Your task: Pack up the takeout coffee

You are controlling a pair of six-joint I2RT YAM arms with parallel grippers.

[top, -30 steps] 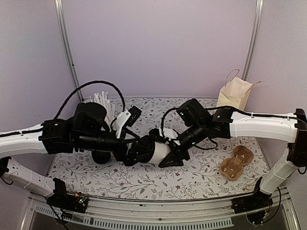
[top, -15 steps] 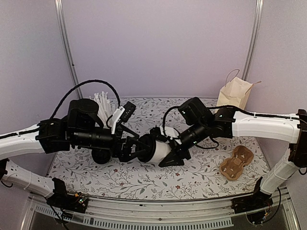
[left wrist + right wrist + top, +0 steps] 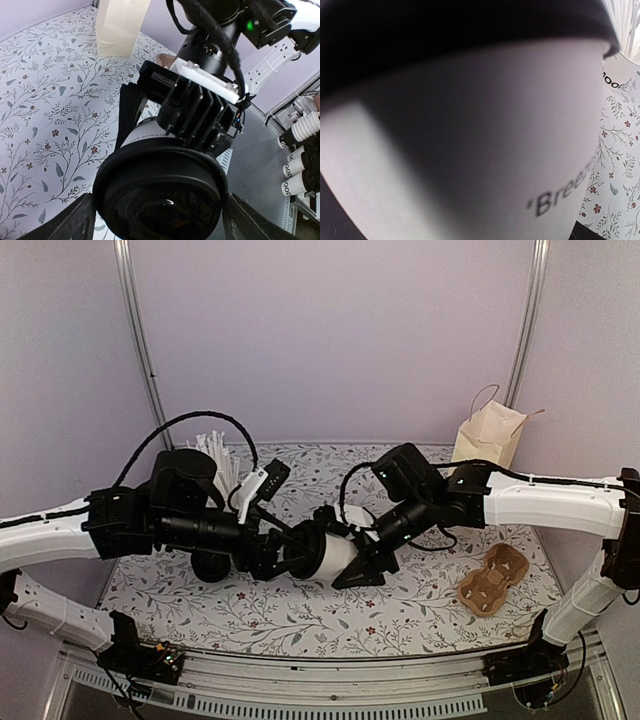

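The takeout coffee [image 3: 328, 556] hangs on its side above the middle of the table, a white paper cup with a black lid [image 3: 300, 548]. My right gripper [image 3: 358, 562] is shut on the cup's body from the right. The cup wall [image 3: 470, 130] with its dark lettering fills the right wrist view. My left gripper [image 3: 288, 550] comes in from the left, open, with its fingers [image 3: 80, 220] on either side of the lid [image 3: 160, 195] and very close to its rim. In the left wrist view the lid faces the camera and hides most of the cup.
A tan paper bag [image 3: 490, 435] stands at the back right. A brown cardboard cup carrier [image 3: 492, 580] lies at the front right. A white cup of white sticks [image 3: 215, 452] stands at the back left, with lidless white cups [image 3: 299, 160] nearby. A dark round object [image 3: 210, 566] sits under the left arm.
My left gripper's fingers have drawn in a little around the lid, and the left arm has stayed in nearly the same place. The right gripper keeps the cup in the same place.
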